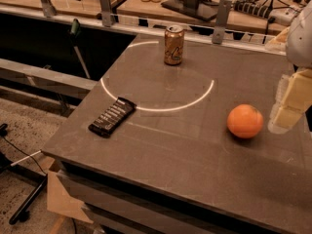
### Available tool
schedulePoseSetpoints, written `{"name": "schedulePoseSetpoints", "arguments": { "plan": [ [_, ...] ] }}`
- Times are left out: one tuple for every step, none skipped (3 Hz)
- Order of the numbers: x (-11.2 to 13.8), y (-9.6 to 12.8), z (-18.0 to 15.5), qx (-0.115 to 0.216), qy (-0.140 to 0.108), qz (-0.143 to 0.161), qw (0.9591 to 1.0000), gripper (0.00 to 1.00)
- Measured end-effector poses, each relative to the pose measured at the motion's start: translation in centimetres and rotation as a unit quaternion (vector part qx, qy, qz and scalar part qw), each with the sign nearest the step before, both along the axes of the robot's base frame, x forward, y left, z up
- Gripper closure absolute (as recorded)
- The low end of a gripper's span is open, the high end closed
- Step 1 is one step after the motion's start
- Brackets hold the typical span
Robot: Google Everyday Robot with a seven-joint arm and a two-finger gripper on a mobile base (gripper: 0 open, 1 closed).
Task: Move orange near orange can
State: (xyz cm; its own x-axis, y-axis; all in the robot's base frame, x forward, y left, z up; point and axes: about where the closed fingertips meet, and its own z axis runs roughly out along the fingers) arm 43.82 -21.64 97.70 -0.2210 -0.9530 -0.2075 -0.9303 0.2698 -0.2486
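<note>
While orange can (174, 45) stands upright, gripper (285, 112) nr orange (245, 121).

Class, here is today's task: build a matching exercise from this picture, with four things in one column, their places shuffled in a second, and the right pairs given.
Things:
1. orange
2. orange can
3. black bar
4. claw

Places:
A. upright at the far side of the table
B. at the right edge of the view, just right of the orange
C. lying flat near the table's left edge
D. on the table's right part, nearer the front than the can

Pairs: 1-D, 2-A, 3-C, 4-B.
</note>
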Motion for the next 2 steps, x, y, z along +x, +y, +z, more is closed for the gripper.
{"name": "schedulePoseSetpoints", "arguments": {
  "plan": [
    [0.00,0.00,0.00,0.000,0.000,0.000,1.0000,0.00],
    [0.03,-0.03,0.09,0.036,-0.008,0.000,0.9993,0.00]
  ]
}}
